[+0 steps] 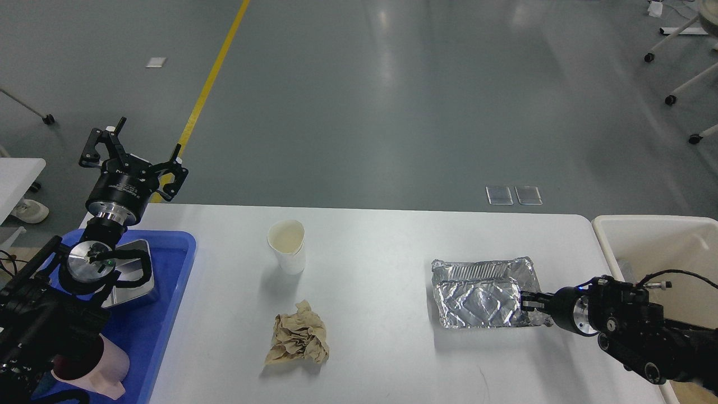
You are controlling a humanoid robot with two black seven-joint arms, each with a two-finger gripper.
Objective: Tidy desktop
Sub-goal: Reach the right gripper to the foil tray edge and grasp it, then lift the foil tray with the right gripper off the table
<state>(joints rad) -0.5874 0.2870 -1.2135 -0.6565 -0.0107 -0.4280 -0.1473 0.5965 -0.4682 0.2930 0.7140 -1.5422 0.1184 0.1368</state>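
Note:
The white desktop (381,342) fills the lower view. On it stand a white paper cup (287,245), a crumpled brown paper (298,340) and a crushed foil container (483,292). My right gripper (526,301) reaches in from the right and its fingers close on the foil container's right edge. My left gripper (137,151) is raised above the table's far left corner, its fingers spread wide and empty.
A blue tray (168,292) at the left holds a metal dish (134,275) and a pink cup (98,367). A beige bin (650,241) stands off the right end of the desktop.

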